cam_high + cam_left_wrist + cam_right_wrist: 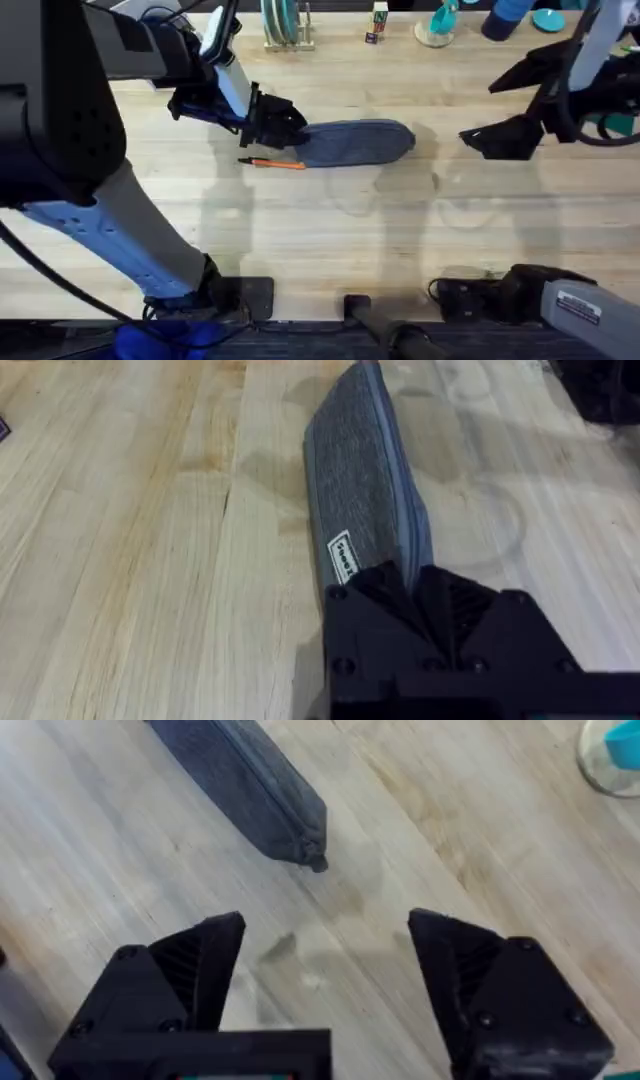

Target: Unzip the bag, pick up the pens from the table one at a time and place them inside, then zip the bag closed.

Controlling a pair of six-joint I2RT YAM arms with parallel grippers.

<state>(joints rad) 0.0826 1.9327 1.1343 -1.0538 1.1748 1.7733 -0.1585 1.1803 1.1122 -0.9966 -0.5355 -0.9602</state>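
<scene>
Oblong blue-grey woven fabric pouch [355,142] lying flat on pale, grained plank desk [330,230], left gripper [272,122] clamped on its zipper end. Thin orange pen [272,163] just beside. Right gripper [325,980] spread wide, apart.

You get bright, even light from above: the table [330,230] shows soft, pale shadows under both arms. The left arm [60,110] looms large, dark and blurred close under the overhead camera. Your wrist views look slightly soft, without harsh glare.
</scene>
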